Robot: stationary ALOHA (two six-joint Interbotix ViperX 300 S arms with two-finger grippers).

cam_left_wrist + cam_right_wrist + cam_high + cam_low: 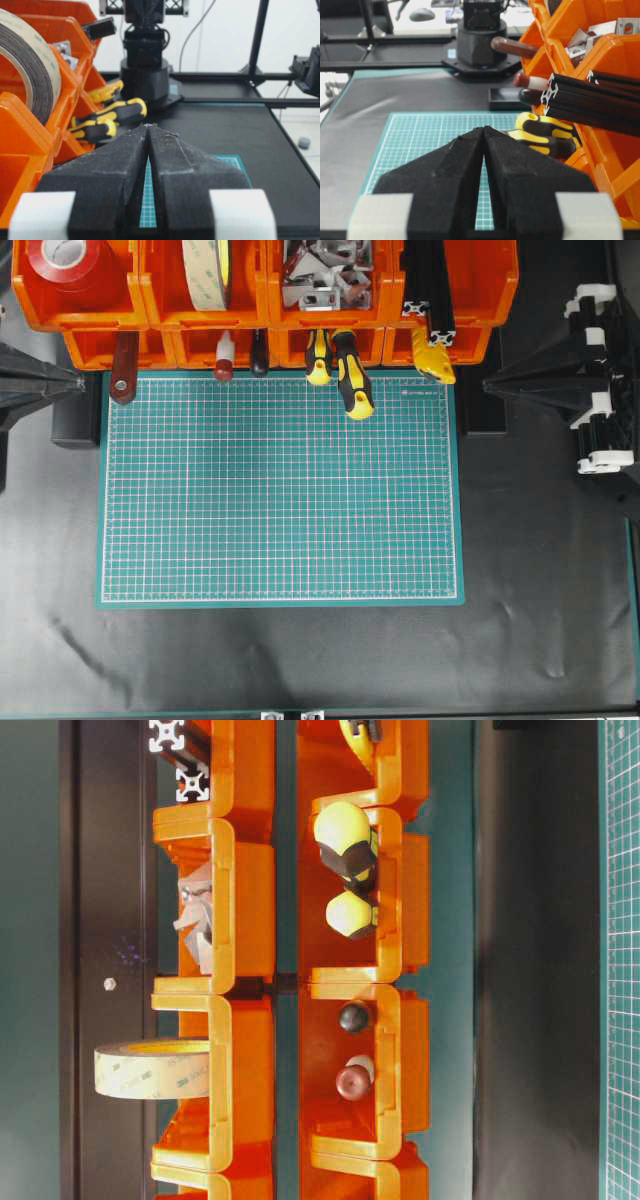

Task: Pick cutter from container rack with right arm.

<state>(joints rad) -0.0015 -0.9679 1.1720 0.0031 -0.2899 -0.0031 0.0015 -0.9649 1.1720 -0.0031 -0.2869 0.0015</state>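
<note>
cutter: slim yellow snap-off knife [433, 356] sticks out of the lower right bin of the bright orange plastic two-tier container rack [260, 305], beside black aluminium bars (end cap hidden, probably inside the bin)
right hand [484, 131]: fingers pressed together, empty, well apart from the rack
left hand [149, 127]: pressed together, empty

Left end effector [149, 127] closed, empty, right end effector [484, 130] closed, empty

Yellow cutter [433, 356] protruding from orange container rack [140, 308], lower tier
</note>
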